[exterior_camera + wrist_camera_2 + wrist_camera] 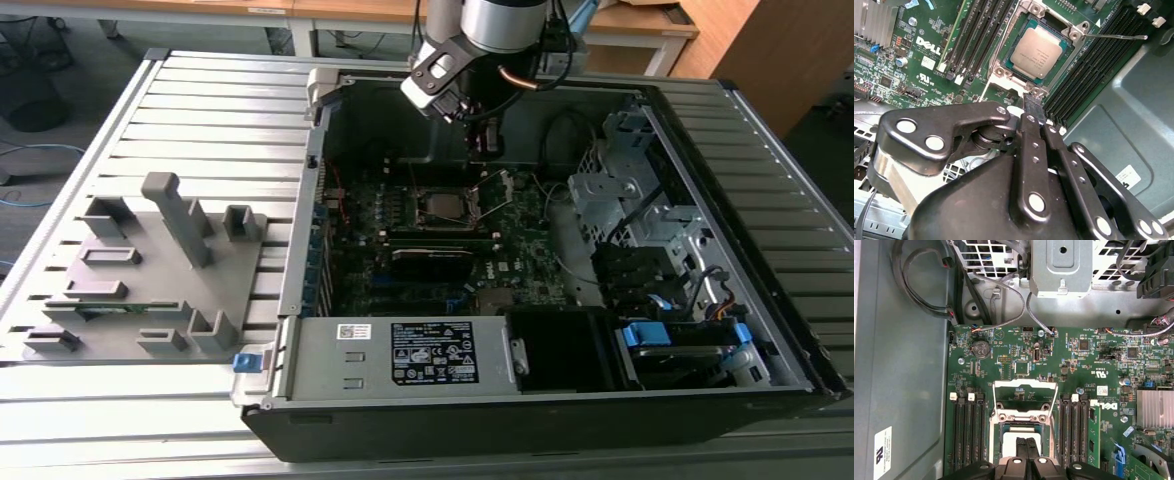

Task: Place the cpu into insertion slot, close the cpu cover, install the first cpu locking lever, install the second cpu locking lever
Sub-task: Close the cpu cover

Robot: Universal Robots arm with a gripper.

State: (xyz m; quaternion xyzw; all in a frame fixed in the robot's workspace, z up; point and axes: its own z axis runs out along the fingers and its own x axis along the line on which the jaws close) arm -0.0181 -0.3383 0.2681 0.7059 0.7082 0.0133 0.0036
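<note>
The cpu [1038, 50], a grey metal square, lies flat in the insertion slot [999, 72] on the green motherboard; it also shows at the board's middle in the exterior view [445, 207]. The cpu cover [1024, 395], a silvery frame with a square cut-out, is swung open beyond the socket. A thin locking lever [1114, 36] sticks out free beside the socket. My gripper [1032, 101] hovers just above the socket's edge, its two black fingers pressed together and shut with nothing between them. In the first wrist view my gripper [1026, 445] hides part of the cpu [1013, 439].
Long black memory slots [966, 432] flank the socket on both sides. The open case [320, 180] has metal walls all round, a power supply [400, 355] at the front, drive bays [627, 190] on the exterior view's right and loose cables [924, 300]. A grey fixture tray [147, 270] lies outside the case.
</note>
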